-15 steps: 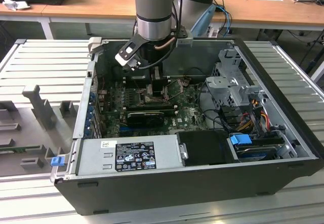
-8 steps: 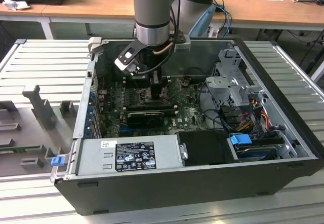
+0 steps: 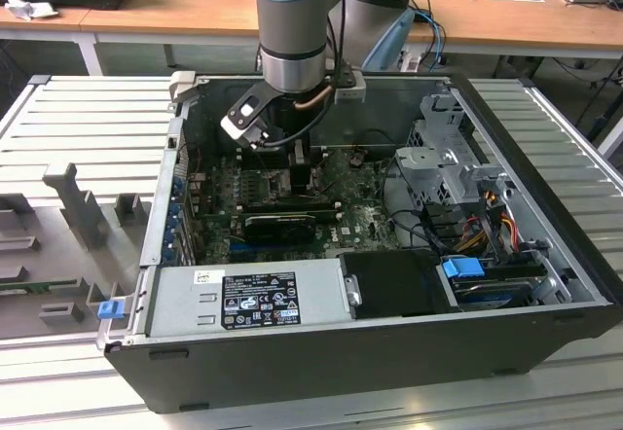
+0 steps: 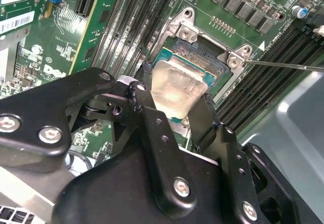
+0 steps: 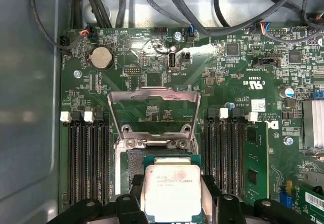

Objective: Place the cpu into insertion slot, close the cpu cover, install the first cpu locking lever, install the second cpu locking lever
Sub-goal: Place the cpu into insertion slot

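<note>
A workshop with wooden desks (image 3: 175, 2) lies behind a ribbed grey metal surface (image 3: 88, 109), on which an open computer case (image 3: 370, 352) rests on its side. The arm (image 3: 292, 21) reaches down into the case over the green circuit board (image 5: 238, 82). In the first wrist view the cpu cover (image 5: 152, 96) stands swung up on its hinge, leaving the insertion slot (image 5: 132, 165) open, with a strip of its dark pin field showing beside the chip. The tool (image 4: 174, 105) is clamped on the cpu (image 4: 174, 84), its black fingers (image 4: 205, 117) pressing two opposite edges. The chip sits level a little off to one side of the slot, not yet lined up; whether it is touching or just above cannot be told. It looks light, thin and rigid, and its smooth silvery lid is likely slippery, so the edge hold on the green substrate seems the right one. The slot's pins and the chip's underside are probably the fragile parts, so any tilt or sideways scrape could do damage.
</note>
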Controlling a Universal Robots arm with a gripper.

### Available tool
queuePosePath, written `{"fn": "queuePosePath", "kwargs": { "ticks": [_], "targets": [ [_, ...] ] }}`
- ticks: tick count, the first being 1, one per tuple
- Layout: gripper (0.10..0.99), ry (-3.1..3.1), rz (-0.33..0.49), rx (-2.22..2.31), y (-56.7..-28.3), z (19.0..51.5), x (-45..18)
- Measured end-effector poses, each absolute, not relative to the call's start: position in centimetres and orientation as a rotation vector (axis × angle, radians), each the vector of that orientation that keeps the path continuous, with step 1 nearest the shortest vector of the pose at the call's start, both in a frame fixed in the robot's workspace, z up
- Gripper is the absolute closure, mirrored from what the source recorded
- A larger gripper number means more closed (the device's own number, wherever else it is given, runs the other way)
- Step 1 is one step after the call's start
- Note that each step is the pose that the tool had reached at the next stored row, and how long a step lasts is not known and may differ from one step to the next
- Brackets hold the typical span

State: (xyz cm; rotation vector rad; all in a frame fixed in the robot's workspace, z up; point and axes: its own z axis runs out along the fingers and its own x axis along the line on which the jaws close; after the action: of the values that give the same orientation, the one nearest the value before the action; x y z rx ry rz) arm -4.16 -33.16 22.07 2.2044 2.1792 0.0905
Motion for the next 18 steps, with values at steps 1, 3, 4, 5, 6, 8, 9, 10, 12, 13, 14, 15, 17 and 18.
{"fn": "queuePosePath", "kwargs": {
  "ticks": [1,3,4,5,6,8,9,10,12,13,14,15,17,18],
  "targets": [
    [0.557,2.179,0.091,2.204,-33.15,22.04,-4.15],
    [0.557,2.179,0.091,2.204,-33.15,21.96,-4.15],
    [0.557,2.179,0.091,2.204,-33.16,21.91,-4.15],
    [0.557,2.179,0.091,2.204,-33.15,21.90,-4.15],
    [0.557,2.179,0.091,2.204,-33.15,21.89,-4.15],
    [0.557,2.179,0.091,2.204,-33.15,21.82,-4.15],
    [0.557,2.179,0.091,2.204,-33.15,21.76,-4.15],
    [0.557,2.179,0.090,2.205,-33.15,21.74,-4.18],
    [0.557,2.179,0.091,2.204,-33.11,21.72,-4.32],
    [0.557,2.179,0.091,2.204,-33.05,21.71,-4.36],
    [0.557,2.180,0.091,2.204,-33.05,21.70,-4.39],
    [0.557,2.180,0.091,2.203,-33.04,21.68,-4.43],
    [0.557,2.184,0.091,2.200,-33.02,21.62,-4.47],
    [0.557,2.192,0.091,2.193,-33.01,21.57,-4.49]
  ]
}}
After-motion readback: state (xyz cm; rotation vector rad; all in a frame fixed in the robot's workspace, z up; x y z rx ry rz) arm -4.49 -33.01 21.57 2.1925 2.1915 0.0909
